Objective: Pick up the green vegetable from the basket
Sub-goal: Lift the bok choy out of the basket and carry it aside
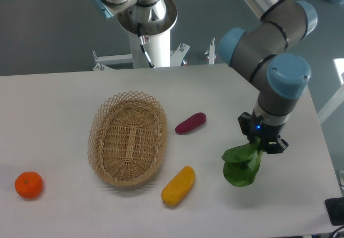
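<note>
Green vegetable (pixel 242 165) hung from the gripper (pixel 263 144), well right of the basket (pixel 128 138). Jaws were clamped on its upper end. Leaves drooped above the tabletop (pixel 64 103).

white table (pixel 64 98), wicker basket (pixel 128 138), orange (pixel 28 185), yellow vegetable (pixel 178 186), purple vegetable (pixel 190 123)

A robotics lab: an industrial arm (pixel 269 44) bolted by a plain white table (pixel 64 103), grey floor behind.

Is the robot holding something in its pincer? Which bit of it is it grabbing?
Yes. The pincer holds the bok choy by its upper end, and the green leaves hang down, away from the basket.
</note>
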`<state>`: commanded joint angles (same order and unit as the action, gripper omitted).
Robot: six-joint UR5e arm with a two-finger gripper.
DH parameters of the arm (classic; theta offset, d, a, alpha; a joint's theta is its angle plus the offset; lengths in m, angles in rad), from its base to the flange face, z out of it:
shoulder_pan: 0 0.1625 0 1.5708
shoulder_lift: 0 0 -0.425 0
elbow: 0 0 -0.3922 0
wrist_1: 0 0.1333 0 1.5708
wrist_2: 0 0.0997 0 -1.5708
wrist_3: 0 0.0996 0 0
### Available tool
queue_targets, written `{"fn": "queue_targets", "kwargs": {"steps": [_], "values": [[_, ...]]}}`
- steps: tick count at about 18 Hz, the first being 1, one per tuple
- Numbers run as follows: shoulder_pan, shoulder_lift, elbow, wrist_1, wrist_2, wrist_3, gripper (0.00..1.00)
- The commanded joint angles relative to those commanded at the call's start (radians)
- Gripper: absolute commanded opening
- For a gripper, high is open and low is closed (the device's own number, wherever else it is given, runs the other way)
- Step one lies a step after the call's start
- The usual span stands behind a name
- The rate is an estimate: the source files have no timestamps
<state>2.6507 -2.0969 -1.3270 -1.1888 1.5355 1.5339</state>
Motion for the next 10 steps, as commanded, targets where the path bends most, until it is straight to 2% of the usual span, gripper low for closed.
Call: {"fn": "queue_targets", "kwargs": {"steps": [10], "values": [[0.023,-0.009,0.005,0.002,-0.006,0.032,0.29]]}}
